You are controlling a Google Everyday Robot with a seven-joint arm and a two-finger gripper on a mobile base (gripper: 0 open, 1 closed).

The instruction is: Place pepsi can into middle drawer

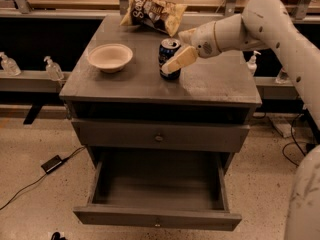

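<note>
The pepsi can (pixel 168 54), dark blue with a silver top, stands upright on the cabinet top (pixel 215 81), near its middle. My gripper (pixel 178 48) reaches in from the right and is still open around the can, just starting to close. One cream finger (pixel 178 60) lies across the can's front and the other (pixel 187 34) sits behind it. The can still rests on the top. The middle drawer (pixel 157 217) is pulled out wide open below. Its inside is a bare grey box, and its front panel with a small knob faces me.
A cream bowl (pixel 110 57) sits left of the can. A brown-yellow chip bag (pixel 154 13) lies at the back of the top. A closed taller-fronted drawer (pixel 158 136) is above the open one. Spray bottles (pixel 52 68) stand on a ledge to the left. A cable lies on the floor.
</note>
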